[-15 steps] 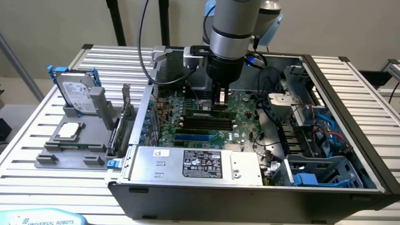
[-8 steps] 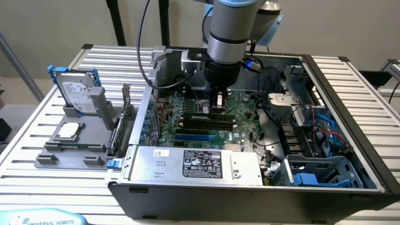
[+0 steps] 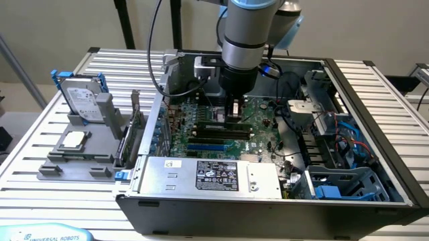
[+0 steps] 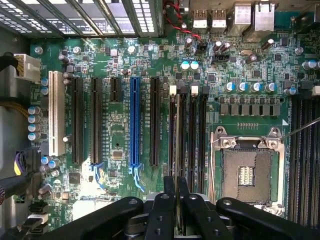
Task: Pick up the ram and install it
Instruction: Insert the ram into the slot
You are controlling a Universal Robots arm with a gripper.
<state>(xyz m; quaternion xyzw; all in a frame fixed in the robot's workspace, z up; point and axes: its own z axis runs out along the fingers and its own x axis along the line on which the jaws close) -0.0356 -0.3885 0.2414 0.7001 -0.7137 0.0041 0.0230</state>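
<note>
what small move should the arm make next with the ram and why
Probably a short, straight push down. In the wrist view the ram stands edge-on between the fingers, lined up along a black memory slot beside the empty processor socket. The exterior view shows the gripper low over the motherboard.

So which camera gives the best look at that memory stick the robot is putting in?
The wrist view. There the ram runs edge-on from between the gripper fingers along a black slot on the motherboard. In the exterior view, the ram is a small piece under the gripper, low over the slots.
</note>
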